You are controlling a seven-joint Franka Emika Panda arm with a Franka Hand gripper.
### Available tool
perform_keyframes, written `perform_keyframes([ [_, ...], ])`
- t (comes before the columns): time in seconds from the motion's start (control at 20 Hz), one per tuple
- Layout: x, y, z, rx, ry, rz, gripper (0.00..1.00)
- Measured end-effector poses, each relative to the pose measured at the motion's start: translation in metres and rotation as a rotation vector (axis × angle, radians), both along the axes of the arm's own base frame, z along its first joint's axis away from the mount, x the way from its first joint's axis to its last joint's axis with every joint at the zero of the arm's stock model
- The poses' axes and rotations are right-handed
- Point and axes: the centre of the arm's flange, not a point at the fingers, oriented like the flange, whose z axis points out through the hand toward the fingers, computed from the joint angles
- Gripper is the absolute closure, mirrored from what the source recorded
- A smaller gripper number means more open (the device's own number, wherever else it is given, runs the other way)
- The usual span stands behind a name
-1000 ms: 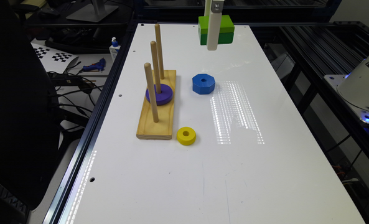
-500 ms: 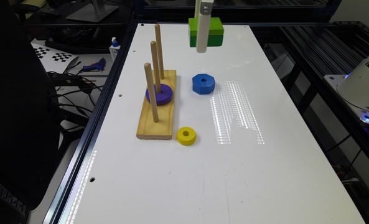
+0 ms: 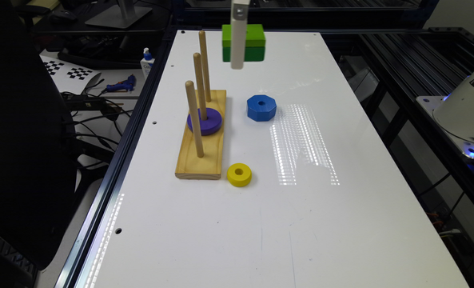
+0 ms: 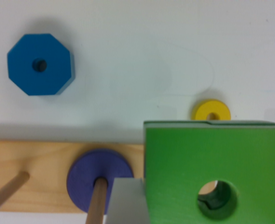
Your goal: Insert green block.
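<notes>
purple ring [image 3: 204,121] on pegboard [image 3: 202,154], blue octagon [image 3: 261,107], yellow ring [image 3: 239,175]

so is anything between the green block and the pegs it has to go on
Nothing visible blocks it. The green block hangs in the gripper above the table, closest to the near peg. The purple ring sits low on the middle peg.

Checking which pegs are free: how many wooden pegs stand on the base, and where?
3, in one row along the wooden base: the near peg bare, the middle peg through the purple ring, the far peg bare, farthest from the held green block.
</notes>
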Motion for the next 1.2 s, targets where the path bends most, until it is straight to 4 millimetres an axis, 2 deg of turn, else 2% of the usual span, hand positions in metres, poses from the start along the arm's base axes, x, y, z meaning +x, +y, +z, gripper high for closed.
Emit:
perform_keyframes([
  [0.3, 0.031, 0.003, -0.002, 0.012, -0.011, 0.001, 1.0],
  [0.45, 0.04, 0.006, -0.003, 0.016, -0.01, 0.005, 1.0],
  [1.0, 0.052, 0.009, -0.001, 0.021, -0.018, 0.006, 1.0],
  [1.2, 0.055, 0.009, -0.006, 0.021, -0.013, 0.006, 1.0],
])
